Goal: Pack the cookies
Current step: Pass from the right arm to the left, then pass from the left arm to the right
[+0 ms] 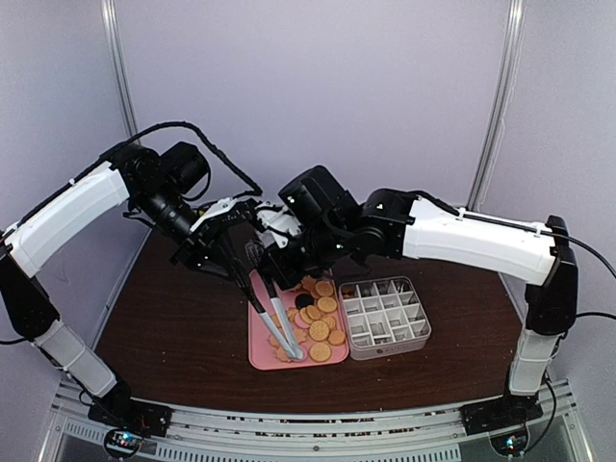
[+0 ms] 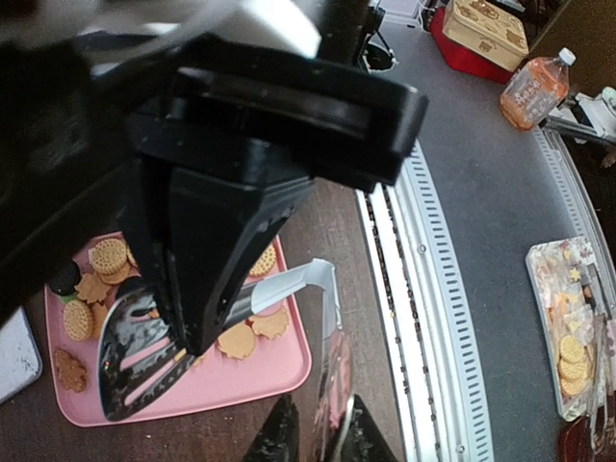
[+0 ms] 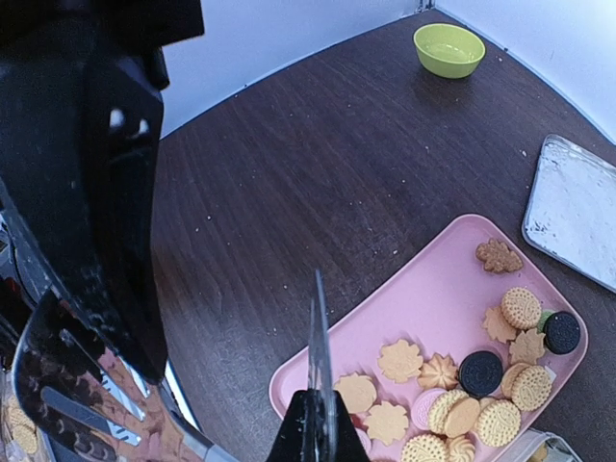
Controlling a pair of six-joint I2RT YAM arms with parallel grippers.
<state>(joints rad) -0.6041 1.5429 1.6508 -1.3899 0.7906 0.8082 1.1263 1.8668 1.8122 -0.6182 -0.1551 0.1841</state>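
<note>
The cookies point(image 1: 320, 318) lie loose on a pink tray point(image 1: 258, 358): round golden ones, flower shapes and a few black rounds point(image 3: 479, 371). Metal tongs point(image 1: 279, 325) slant down over the tray's left side, tips up by the grippers. Both grippers meet at the upper end. In the left wrist view my left gripper point(image 2: 320, 423) is closing on a shiny arm of the tongs point(image 2: 289, 286). My right gripper point(image 3: 318, 399) is shut on a thin metal arm of the tongs point(image 3: 319, 337), seen edge-on above the tray's corner point(image 3: 423, 289). In the top view the left gripper point(image 1: 234, 252) sits left of the right gripper point(image 1: 276, 260).
A clear box with several empty compartments point(image 1: 385, 313) stands right of the tray, touching it. A green bowl point(image 3: 449, 48) sits far off on the dark table, and a flat metal lid point(image 3: 573, 212) lies near the tray. The table's front rail point(image 2: 414, 318) is close.
</note>
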